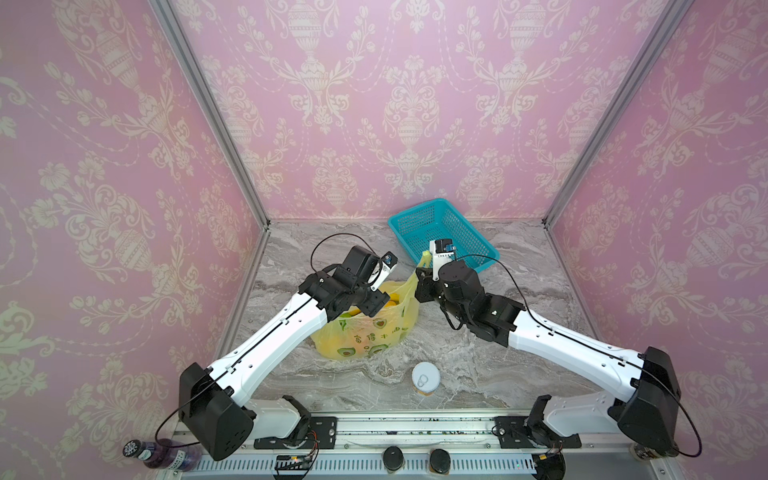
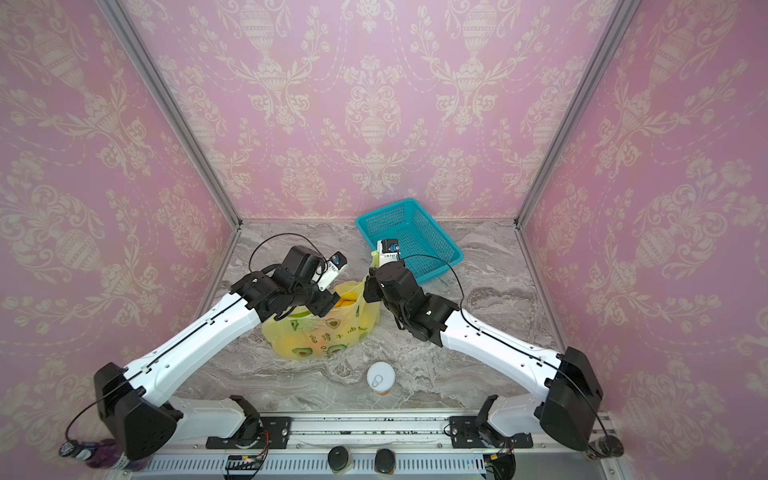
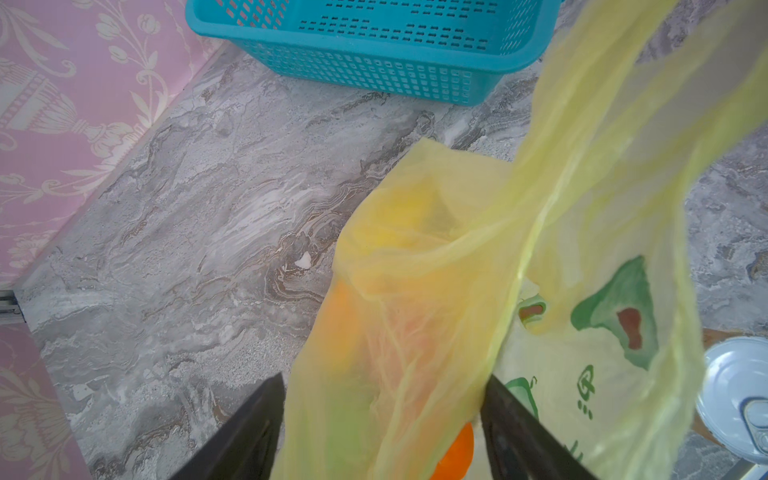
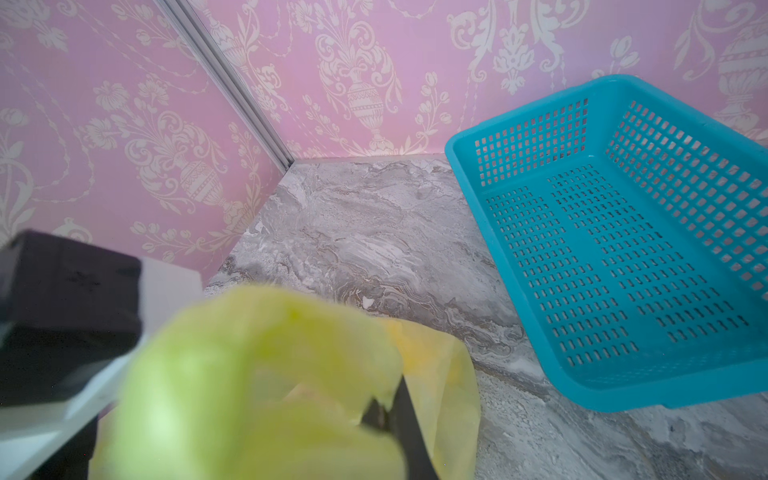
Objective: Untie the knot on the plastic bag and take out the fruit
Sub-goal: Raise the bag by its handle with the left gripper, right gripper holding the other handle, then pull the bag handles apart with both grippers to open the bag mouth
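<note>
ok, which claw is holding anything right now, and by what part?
Right claw is shut on the plastic bag, pinching its handle strip. Left claw is open, straddling the bag's mouth, gripping nothing.

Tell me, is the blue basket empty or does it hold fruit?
Empty: the basket shows only bare mesh floor; fruit sits inside the bag.

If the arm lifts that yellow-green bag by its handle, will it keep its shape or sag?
Probably sags: the plastic bag is thin see-through film, crumpled narrow where the right gripper pinches it. The fruit inside would likely shift and bulge the bottom.
</note>
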